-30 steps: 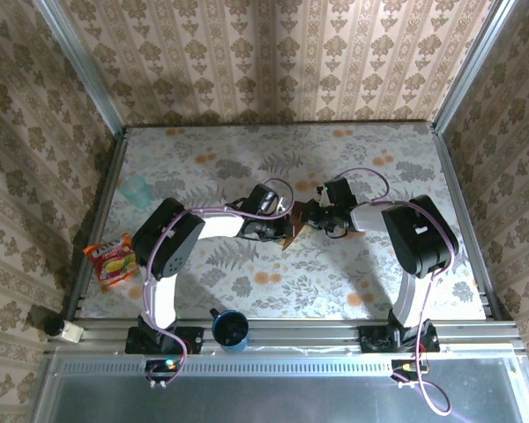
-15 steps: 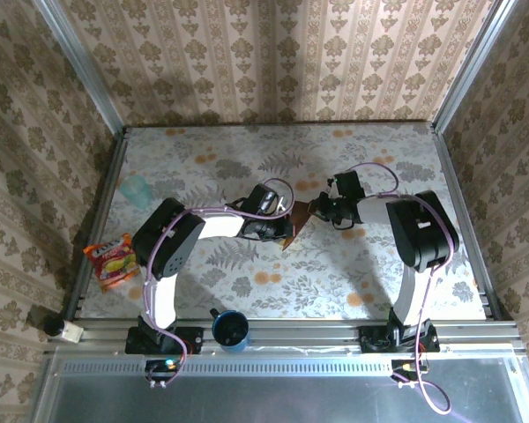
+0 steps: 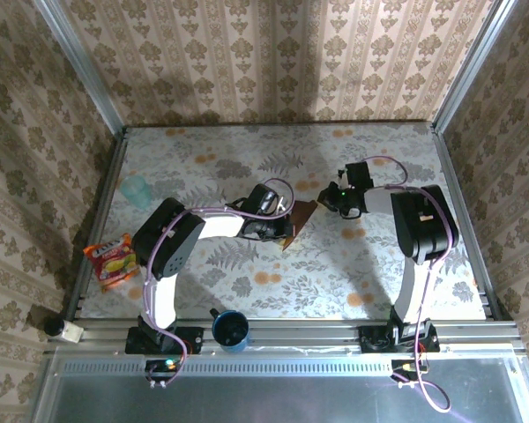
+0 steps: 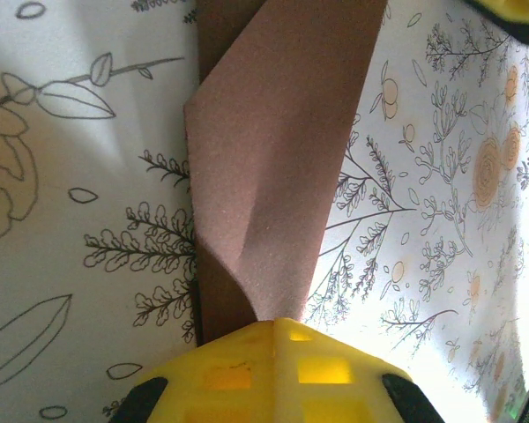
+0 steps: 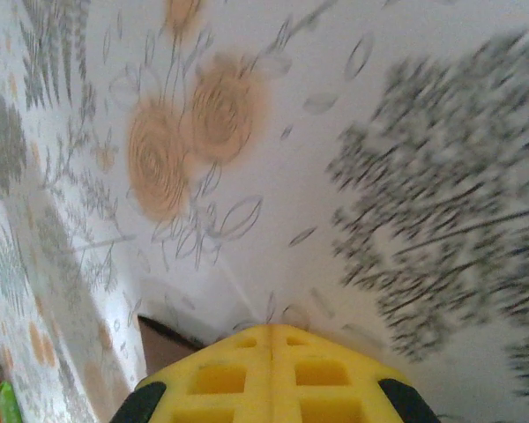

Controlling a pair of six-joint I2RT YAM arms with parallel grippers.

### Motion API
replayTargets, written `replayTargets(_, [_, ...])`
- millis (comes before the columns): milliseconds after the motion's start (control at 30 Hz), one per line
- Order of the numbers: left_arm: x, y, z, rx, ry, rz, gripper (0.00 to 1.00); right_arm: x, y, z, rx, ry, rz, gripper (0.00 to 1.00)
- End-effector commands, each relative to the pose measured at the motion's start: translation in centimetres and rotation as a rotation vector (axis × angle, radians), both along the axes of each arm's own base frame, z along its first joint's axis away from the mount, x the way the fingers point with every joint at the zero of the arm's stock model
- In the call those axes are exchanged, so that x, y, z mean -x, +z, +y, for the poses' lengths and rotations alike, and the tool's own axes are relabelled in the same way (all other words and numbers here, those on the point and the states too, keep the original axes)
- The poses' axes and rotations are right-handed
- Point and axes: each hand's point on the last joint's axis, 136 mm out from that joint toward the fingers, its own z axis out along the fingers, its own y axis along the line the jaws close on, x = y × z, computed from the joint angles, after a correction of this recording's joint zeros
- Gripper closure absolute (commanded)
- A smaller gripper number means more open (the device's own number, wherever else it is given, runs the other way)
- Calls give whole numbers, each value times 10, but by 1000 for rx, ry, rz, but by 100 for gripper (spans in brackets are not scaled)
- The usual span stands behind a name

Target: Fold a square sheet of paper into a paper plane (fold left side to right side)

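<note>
1. L gripper clamped shut on folded sheet of paper; the sheet runs fwd from its tips over floral surface.
2. R gripper jaws together, off the sheet, which lies near.

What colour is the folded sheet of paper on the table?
Dark reddish-brown, plain and matte. The sheet of paper shows best in the left wrist view.

Left arm, right arm: black rounded joint housings, white link shells, black base blocks. Lilac cable looped along each arm. Left gripper, right gripper: yellow plastic fingers, square lattice recesses, black corners. Small green light on right wrist.
</note>
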Motion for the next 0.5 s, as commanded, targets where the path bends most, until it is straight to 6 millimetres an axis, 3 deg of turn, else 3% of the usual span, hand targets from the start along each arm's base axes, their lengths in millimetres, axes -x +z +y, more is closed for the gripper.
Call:
replayTargets(0, [34,-61,39,-207,34,166,100,-14,18,-15,23,-37,-29,100])
replayTargets(133, [28,-55,33,-173,49,153,100,-11,49,-13,15,-11,-74,100])
replayTargets(233, [23,-50,26,-140,65,139,100,7,59,2,-30,16,-75,100])
replayTargets(467, [15,-42,23,-113,77,121,100,58,40,62,-113,137,13,100])
